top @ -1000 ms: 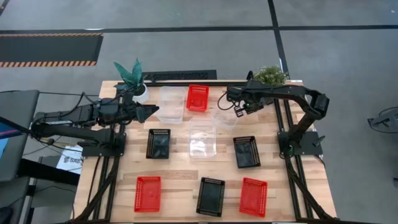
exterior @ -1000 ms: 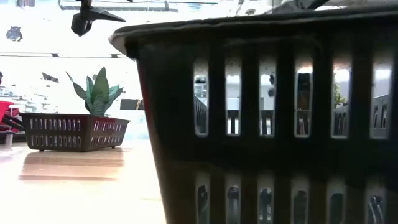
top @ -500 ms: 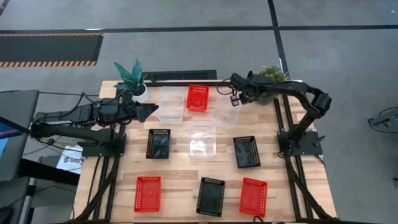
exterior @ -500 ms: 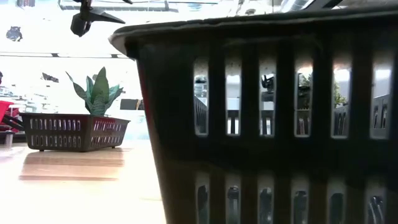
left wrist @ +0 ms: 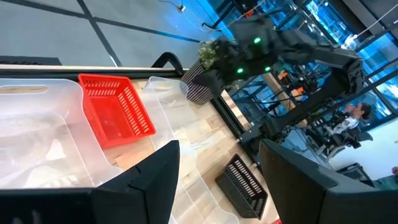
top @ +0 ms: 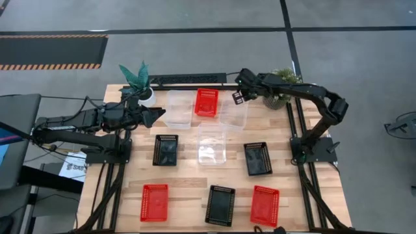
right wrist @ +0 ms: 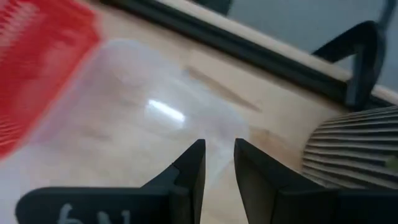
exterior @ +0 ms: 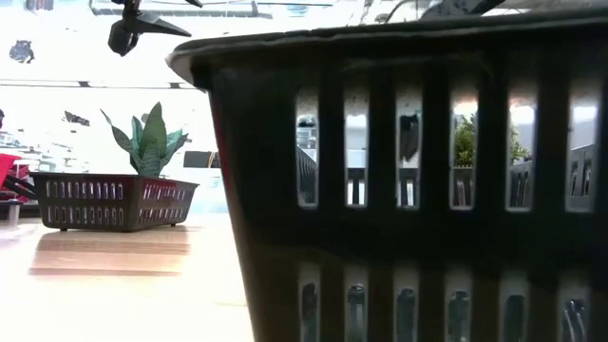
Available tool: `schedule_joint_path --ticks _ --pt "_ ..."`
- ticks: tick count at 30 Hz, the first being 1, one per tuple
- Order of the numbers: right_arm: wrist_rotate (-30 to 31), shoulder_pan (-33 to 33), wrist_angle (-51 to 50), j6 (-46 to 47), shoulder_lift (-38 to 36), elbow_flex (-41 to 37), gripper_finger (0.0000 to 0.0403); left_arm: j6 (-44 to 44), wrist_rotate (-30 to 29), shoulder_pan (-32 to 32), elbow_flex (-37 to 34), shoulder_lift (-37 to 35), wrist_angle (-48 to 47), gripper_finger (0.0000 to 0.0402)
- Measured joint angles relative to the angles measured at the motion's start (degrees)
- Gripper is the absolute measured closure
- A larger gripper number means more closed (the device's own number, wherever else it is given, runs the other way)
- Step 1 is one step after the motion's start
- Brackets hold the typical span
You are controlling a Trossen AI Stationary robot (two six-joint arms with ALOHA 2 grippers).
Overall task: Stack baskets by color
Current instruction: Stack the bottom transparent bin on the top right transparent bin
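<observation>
The counter [top: 188, 179] is carrying nine baskets and none is nested in another yet, so I am judging the sorting as only beginning. My right arm is reaching across to the far edge, and my right gripper [top: 238, 97] is hanging over the far short end of one clear basket [top: 234, 116]. This basket is stretching away from the gripper toward the near edge, with its long axis running far to near.

My fingers [right wrist: 189, 174] are drawn close with only a narrow gap. The see-through rim seems to be running into that gap, so I am taking it as pinching the basket wall, though the plastic is hard to read.

The coming move is depending on where the other clear ones are lying:
- The second clear basket [top: 212, 144] is lying on the near side of my right gripper, a little toward my left arm, with the same long axis.
- The third clear basket [top: 179, 107] is lying sideways from it, beyond the red basket [top: 207, 102].

My left gripper [top: 158, 117] is waiting half open just beside the third one, so the left arm is nearer to it. My right arm is nearer to the second.
</observation>
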Motion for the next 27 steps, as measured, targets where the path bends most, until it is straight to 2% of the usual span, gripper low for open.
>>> schedule_joint_path --ticks 4,6,11,16,21,27 --pt "-10.1 5.1 -6.5 11.1 -2.6 3.7 0.0295 0.0 0.5 0.0 0.0 0.0 0.0 0.0193" --pt "-12.6 9.4 -8.0 14.7 -3.8 3.8 0.0295 0.0 1.1 0.0 0.0 0.0 0.0 0.0193" --pt "-11.9 21.9 -7.9 23.1 -3.2 3.8 0.0295 0.7 1.6 0.0 0.0 0.0 0.0 0.0193" --pt "-7.7 30.6 -7.6 30.1 1.8 3.7 0.029 1.4 1.6 0.0 0.0 0.0 0.0 0.0193" --pt "-7.7 33.9 -6.3 36.9 7.5 3.7 0.0246 3.3 2.8 0.0 0.0 0.0 0.0 0.0193" --pt "-7.8 34.5 -2.1 39.2 12.1 3.7 0.0174 5.5 3.4 0.0 0.0 0.0 0.0 0.0193"
